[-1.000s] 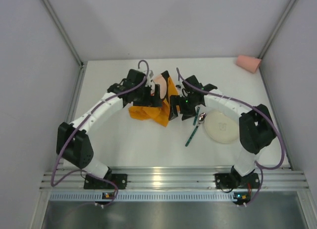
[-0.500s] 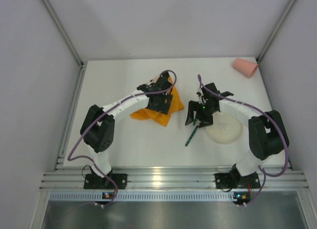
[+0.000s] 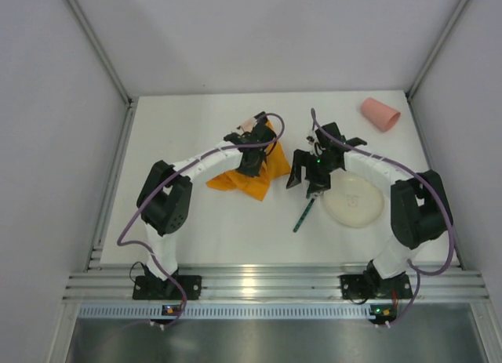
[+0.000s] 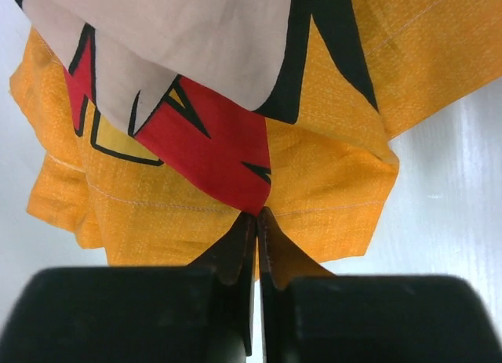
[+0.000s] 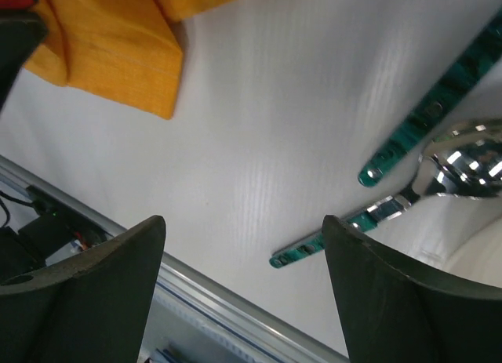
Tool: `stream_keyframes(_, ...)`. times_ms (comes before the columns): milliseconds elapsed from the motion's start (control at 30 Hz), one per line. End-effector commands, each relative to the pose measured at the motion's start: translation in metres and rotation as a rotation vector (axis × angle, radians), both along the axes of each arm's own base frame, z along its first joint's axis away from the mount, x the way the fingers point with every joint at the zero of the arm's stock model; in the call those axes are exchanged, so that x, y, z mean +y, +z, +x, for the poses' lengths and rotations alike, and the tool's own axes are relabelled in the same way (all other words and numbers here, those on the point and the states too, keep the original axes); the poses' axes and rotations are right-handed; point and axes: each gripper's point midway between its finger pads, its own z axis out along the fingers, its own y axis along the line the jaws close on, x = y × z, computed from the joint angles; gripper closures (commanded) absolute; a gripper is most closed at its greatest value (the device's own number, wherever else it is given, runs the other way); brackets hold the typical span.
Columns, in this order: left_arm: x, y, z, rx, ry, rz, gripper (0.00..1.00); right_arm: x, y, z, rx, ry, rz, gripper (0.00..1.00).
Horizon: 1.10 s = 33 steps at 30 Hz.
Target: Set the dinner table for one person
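Shifted slightly left, the released right pincer [image 5: 243, 236] was set just right of the crumpled orange cloth placemat [image 3: 238, 180], clamped mid-frame by the left pincer [image 4: 256, 219].

Likely a robot lab cell: plain white panel walls [image 3: 267, 34], aluminium rail [image 3: 267, 283].

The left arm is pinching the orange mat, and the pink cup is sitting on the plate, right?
Not quite. The top view shows the pink cup lying on the table near the far right corner, well apart from the plate. The left end effector really is pinching the orange mat.
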Motion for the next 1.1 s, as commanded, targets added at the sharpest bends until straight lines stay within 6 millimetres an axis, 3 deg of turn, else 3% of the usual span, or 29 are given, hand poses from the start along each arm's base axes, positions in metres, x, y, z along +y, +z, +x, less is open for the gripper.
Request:
stream_keyframes(0, -0.007, 0.031, 0.018, -0.088, -0.005, -0.035, 1.00, 0.044, 0.026, 0.028, -0.088, 0.026, 0.132, 0.18)
stream_keyframes(100, -0.008, 0.055, 0.024, -0.121, 0.001, -0.070, 1.00, 0.072, 0.023, 0.040, -0.114, 0.037, 0.187, 0.18)
stream_keyframes(233, 0.003, 0.091, 0.037, -0.154, 0.044, -0.172, 1.00, 0.092, 0.010, 0.059, -0.126, 0.018, 0.228, 0.18)
stream_keyframes(300, 0.002, 0.099, 0.040, -0.155, 0.046, -0.221, 1.00, 0.099, 0.001, 0.064, -0.118, 0.014, 0.227, 0.19)
stream_keyframes(467, 0.007, 0.098, 0.044, -0.135, 0.052, -0.217, 1.00, 0.113, -0.009, 0.078, -0.132, 0.016, 0.210, 0.19)
stream_keyframes(667, 0.010, 0.098, 0.043, -0.118, 0.060, -0.251, 1.00, 0.127, -0.033, 0.070, -0.097, 0.002, 0.197, 0.24)
stream_keyframes(767, 0.015, 0.099, 0.044, -0.115, 0.066, -0.249, 1.00, 0.136, -0.039, 0.058, -0.082, 0.013, 0.191, 0.37)
stream_keyframes(800, 0.016, 0.099, 0.044, -0.113, 0.066, -0.250, 1.00, 0.139, -0.040, 0.052, -0.077, 0.020, 0.188, 0.47)
stream_keyframes(867, 0.021, 0.099, 0.046, -0.111, 0.071, -0.250, 1.00, 0.138, -0.039, 0.045, -0.071, 0.019, 0.182, 0.60)
stream_keyframes(933, 0.025, 0.098, 0.048, -0.109, 0.080, -0.248, 1.00, 0.131, -0.044, 0.036, -0.059, 0.014, 0.162, 0.74)
stream_keyframes(1067, 0.034, 0.096, 0.050, -0.106, 0.093, -0.248, 1.00, 0.116, -0.031, 0.028, -0.092, 0.017, 0.122, 1.00)
